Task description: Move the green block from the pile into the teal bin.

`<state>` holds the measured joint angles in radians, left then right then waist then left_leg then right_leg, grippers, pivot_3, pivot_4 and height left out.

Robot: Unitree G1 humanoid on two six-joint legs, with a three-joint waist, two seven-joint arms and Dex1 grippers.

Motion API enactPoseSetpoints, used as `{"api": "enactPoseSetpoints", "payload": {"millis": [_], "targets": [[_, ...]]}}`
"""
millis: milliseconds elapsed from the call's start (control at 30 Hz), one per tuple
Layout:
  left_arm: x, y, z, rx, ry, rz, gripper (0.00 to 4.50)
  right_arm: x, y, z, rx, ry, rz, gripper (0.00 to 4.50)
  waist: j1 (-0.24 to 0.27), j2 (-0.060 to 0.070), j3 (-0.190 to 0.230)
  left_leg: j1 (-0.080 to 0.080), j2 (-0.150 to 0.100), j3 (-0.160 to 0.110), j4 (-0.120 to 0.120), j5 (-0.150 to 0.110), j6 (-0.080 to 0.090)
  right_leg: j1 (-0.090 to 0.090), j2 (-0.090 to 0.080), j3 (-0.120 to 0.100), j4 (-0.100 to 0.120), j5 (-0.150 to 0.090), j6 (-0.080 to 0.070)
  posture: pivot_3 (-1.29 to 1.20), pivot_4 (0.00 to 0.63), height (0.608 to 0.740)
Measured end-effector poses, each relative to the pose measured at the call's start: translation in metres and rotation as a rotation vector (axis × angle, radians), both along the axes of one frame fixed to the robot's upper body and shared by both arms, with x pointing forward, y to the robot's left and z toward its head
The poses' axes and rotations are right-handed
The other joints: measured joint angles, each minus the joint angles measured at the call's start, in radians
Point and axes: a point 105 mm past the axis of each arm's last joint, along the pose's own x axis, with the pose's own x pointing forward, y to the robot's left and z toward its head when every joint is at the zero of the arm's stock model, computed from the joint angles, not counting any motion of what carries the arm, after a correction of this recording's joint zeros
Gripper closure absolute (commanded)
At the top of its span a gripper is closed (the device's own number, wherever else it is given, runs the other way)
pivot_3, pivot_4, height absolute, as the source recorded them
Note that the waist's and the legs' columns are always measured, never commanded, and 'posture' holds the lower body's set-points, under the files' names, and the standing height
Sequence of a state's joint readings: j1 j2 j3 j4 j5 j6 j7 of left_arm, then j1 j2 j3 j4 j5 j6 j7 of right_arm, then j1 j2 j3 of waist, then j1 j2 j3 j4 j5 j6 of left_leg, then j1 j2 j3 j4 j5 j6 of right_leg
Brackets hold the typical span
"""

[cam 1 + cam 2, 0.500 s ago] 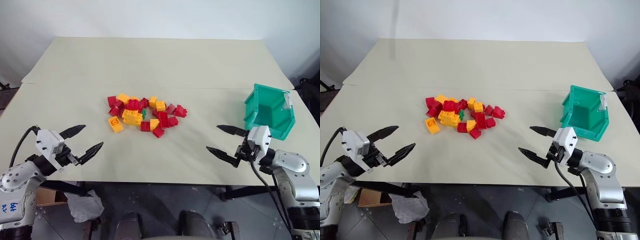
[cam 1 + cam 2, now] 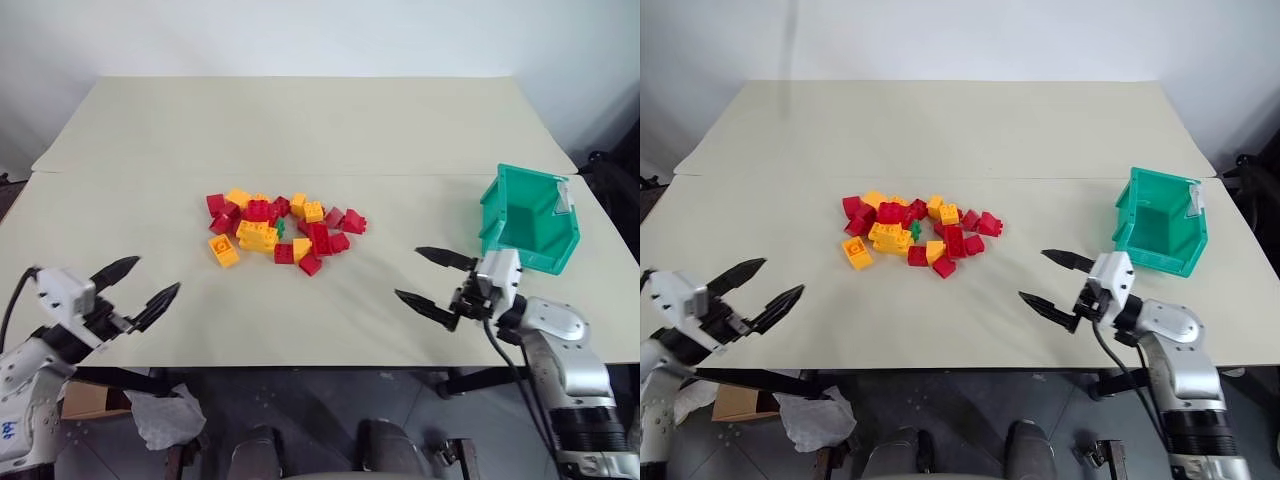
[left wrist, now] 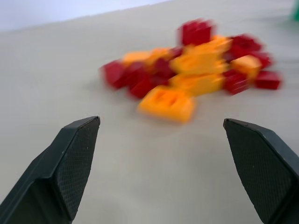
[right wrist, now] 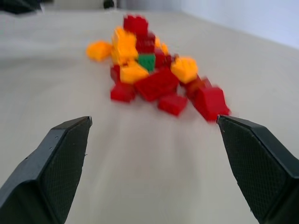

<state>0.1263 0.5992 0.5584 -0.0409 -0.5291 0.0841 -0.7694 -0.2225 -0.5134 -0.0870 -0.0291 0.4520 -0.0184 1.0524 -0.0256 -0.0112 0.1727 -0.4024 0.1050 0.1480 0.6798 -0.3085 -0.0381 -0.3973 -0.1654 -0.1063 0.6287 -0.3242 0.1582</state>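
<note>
- The green block sits in the middle of the pile of red, yellow and orange bricks, hemmed in on all sides, on the pale surface.
- The right tool hovers near the front edge of the surface, well apart from the pile on its right, pointing toward it; its fingers stand wide apart with nothing between them.
- The left tool hangs over the front edge on the pile's other side, also well clear of the pile, fingers spread and empty.
- The bin stands to the right of the pile, just beyond the right tool, with no bricks visible inside.
</note>
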Motion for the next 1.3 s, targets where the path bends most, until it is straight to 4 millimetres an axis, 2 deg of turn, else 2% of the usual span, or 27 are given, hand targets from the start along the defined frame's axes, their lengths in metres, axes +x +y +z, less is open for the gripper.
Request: {"api": "enactPoseSetpoints", "payload": {"millis": [67,200,300,400,533,700,800,833,967,1033,1167,1300], "targets": [[-0.008,0.013,-0.007,-0.039,0.011,0.069,0.0,0.002,0.011,0.007,0.022,-0.022,0.026,0.02,-0.002,0.0,0.0,0.0,0.0,0.0,0.0,0.0,0.0,0.0,0.0,0.0,0.0,0.0,0.0,0.0,0.15,0.74],[-0.022,0.026,-0.016,-0.06,0.026,0.138,0.0,0.001,0.032,0.018,0.04,-0.056,0.079,0.02,-0.002,0.0,0.0,0.0,0.0,0.0,0.0,0.0,0.0,0.0,0.0,0.0,0.0,0.0,0.0,0.0,0.15,0.74],[-0.03,0.033,-0.027,-0.072,0.051,0.179,0.0,0.0,0.037,0.021,0.034,-0.068,0.092,0.02,-0.001,0.0,0.0,0.0,0.0,0.0,0.0,0.0,0.0,0.0,0.0,0.0,0.0,0.0,0.0,0.0,0.15,0.74],[-0.034,0.03,-0.028,-0.079,0.057,0.169,0.6,-0.003,0.034,0.02,0.007,-0.07,0.092,0.0,0.003,-0.001,0.0,0.0,0.0,-0.001,0.0,0.0,0.0,0.0,0.0,0.0,0.0,0.0,0.0,0.0,0.15,0.74],[-0.029,0.002,-0.017,-0.044,0.025,0.025,1.86,-0.004,0.014,0.015,-0.023,-0.051,0.033,0.0,0.002,-0.001,0.0,0.0,0.0,0.0,0.0,0.0,0.0,0.0,0.0,0.0,0.0,0.0,0.0,0.0,0.15,0.74],[-0.002,-0.06,-0.003,0.023,0.019,-0.301,3.51,-0.007,-0.009,0.009,-0.053,-0.031,-0.041,0.0,0.008,-0.001,-0.001,0.0,0.0,0.0,0.0,0.0,0.0,0.001,0.0,0.0,0.0,0.0,0.0,0.0,0.15,0.74],[0.018,-0.096,0.006,0.041,0.003,-0.464,4.46,-0.009,-0.015,0.007,-0.052,-0.023,-0.068,0.0,0.012,-0.001,-0.001,0.0,0.0,0.0,0.0,0.0,0.0,0.001,0.0,0.0,-0.001,0.0,0.0,0.0,0.15,0.74],[0.028,-0.108,0.006,0.055,0.005,-0.514,4.46,-0.01,-0.017,0.005,-0.053,-0.018,-0.08,0.0,0.014,-0.001,-0.001,0.0,0.0,0.0,0.0,0.0,0.0,0.0,0.0,0.0,0.0,0.0,0.0,0.0,0.15,0.74],[0.061,-0.135,0.006,0.071,0.028,-0.58,4.46,-0.015,-0.017,0.007,-0.051,-0.028,-0.099,0.0,0.021,-0.001,0.0,0.0,0.0,0.0,0.001,0.0,0.0,0.0,0.0,0.0,0.0,0.0,0.0,0.0,0.15,0.74],[0.08,-0.146,0.0,0.112,0.076,-0.578,4.46,-0.017,-0.016,0.009,-0.05,-0.041,-0.104,0.0,0.024,-0.001,0.0,0.0,-0.001,0.0,0.001,0.0,0.0,0.001,0.0,0.0,-0.001,0.0,0.0,0.0,0.15,0.74],[0.104,-0.149,-0.011,0.112,0.127,-0.519,4.46,-0.02,-0.017,0.01,-0.044,-0.046,-0.131,0.0,0.026,-0.001,0.0,0.0,-0.001,0.0,0.0,0.0,0.0,0.0,0.0,0.0,-0.001,0.0,0.0,0.0,0.15,0.74],[0.128,-0.155,0.006,0.041,0.065,-0.461,4.46,-0.02,-0.018,0.01,-0.039,-0.041,-0.147,0.0,0.029,-0.002,0.0,-0.001,-0.001,0.0,0.001,0.0,0.0,0.0,0.0,0.0,-0.001,0.001,0.001,0.0,0.15,0.74]]}}
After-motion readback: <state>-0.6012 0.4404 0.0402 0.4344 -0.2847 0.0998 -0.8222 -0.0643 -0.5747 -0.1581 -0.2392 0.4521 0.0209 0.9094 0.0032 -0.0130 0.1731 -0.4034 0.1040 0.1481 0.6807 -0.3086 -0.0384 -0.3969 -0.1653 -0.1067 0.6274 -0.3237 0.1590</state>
